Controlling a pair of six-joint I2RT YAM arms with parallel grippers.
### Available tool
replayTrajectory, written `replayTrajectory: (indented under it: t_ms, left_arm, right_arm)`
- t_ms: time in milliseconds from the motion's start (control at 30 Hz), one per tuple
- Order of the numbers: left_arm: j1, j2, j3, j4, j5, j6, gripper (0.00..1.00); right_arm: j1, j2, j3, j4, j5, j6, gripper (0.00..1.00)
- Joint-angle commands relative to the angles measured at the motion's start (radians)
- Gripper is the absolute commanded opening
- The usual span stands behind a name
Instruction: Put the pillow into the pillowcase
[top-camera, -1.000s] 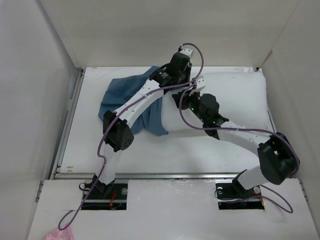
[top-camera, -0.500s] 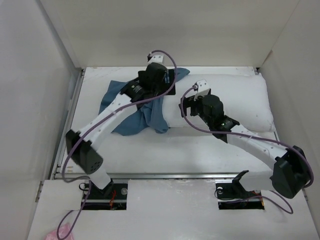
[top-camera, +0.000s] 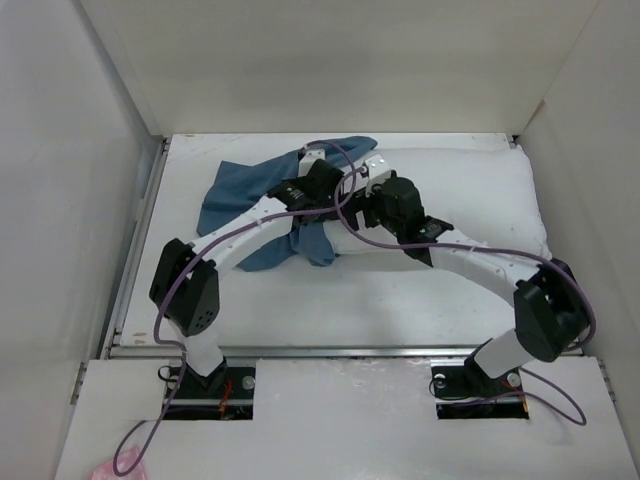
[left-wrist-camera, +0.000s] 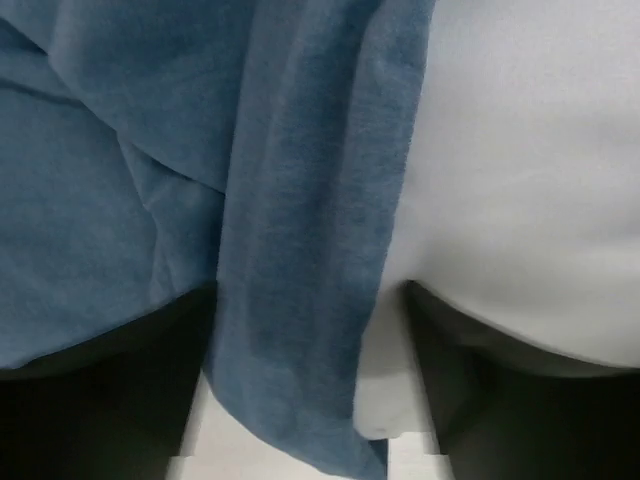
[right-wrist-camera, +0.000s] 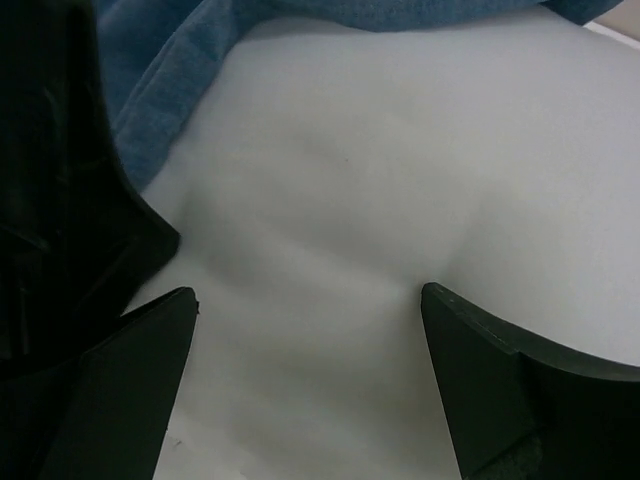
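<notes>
The white pillow (top-camera: 470, 200) lies across the right half of the table. The blue pillowcase (top-camera: 235, 190) is crumpled at its left end, with one flap draped over the pillow's back left corner. My left gripper (top-camera: 322, 200) hovers where the two meet. In the left wrist view it (left-wrist-camera: 308, 290) is open, with a hanging blue pillowcase (left-wrist-camera: 300, 200) edge and a bulge of pillow (left-wrist-camera: 520, 180) between its dark fingers (left-wrist-camera: 120, 400). My right gripper (top-camera: 358, 205) is close beside it; it (right-wrist-camera: 308, 300) stands open, fingertips wide apart over the bare pillow (right-wrist-camera: 400, 150), and blue pillowcase (right-wrist-camera: 170, 60) shows at the top left.
The white table (top-camera: 420, 300) is boxed in by white walls at the back and both sides, with a metal rail along the near edge. The two wrists are very close; the left arm's dark body (right-wrist-camera: 60, 200) fills the left of the right wrist view.
Both grippers have opened. My left gripper moved from above the pillow's back corner to its left end. The right gripper sank a little. A blue flap now lies on the pillow's corner.
</notes>
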Motion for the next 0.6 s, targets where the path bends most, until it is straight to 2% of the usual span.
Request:
replayTrajectory:
  t_ms: [0,33,100,133,167,200,233,267,333,433,533,567]
  left_arm:
    - [0.044,0.022,0.045,-0.022,-0.065,-0.053,0.59]
    - [0.055,0.022,0.046,-0.036,-0.052,-0.067,0.50]
    - [0.068,0.022,0.046,-0.025,-0.052,-0.067,0.34]
    - [0.068,0.022,0.046,-0.007,-0.040,-0.056,0.27]
    - [0.068,0.013,0.046,-0.007,-0.015,-0.047,0.16]
    - [0.068,0.013,0.046,0.006,-0.004,-0.038,0.09]
    - [0.054,0.013,0.046,0.015,0.010,-0.029,0.03]
    - [0.045,0.013,0.062,0.015,0.019,-0.029,0.00]
    - [0.023,0.013,0.087,0.015,0.019,0.014,0.00]
    - [-0.070,0.004,0.189,-0.007,0.039,0.063,0.00]
    - [-0.136,-0.007,0.240,-0.016,0.092,0.103,0.00]
    - [-0.156,-0.021,0.256,-0.005,0.108,0.118,0.00]
  right_arm:
    - [0.012,0.058,0.027,0.046,0.064,-0.021,0.99]
    - [0.012,0.067,0.009,0.093,0.075,-0.011,0.92]
    - [0.012,0.078,-0.052,0.162,0.119,0.005,0.70]
    - [0.012,0.090,-0.069,0.195,0.133,0.024,0.48]
    - [0.012,0.104,-0.082,0.250,0.133,0.050,0.31]
    - [0.012,0.104,-0.091,0.273,0.144,0.068,0.06]
    - [0.012,0.116,-0.091,0.290,0.144,0.099,0.00]
    - [0.012,0.117,-0.091,0.328,0.144,0.120,0.00]
    - [0.012,0.126,-0.114,0.395,0.109,0.165,0.00]
    - [0.022,0.126,-0.114,0.614,0.144,0.285,0.00]
    - [0.033,0.144,-0.039,0.632,0.211,0.320,0.00]
    - [0.054,0.144,0.014,0.632,0.282,0.331,0.00]
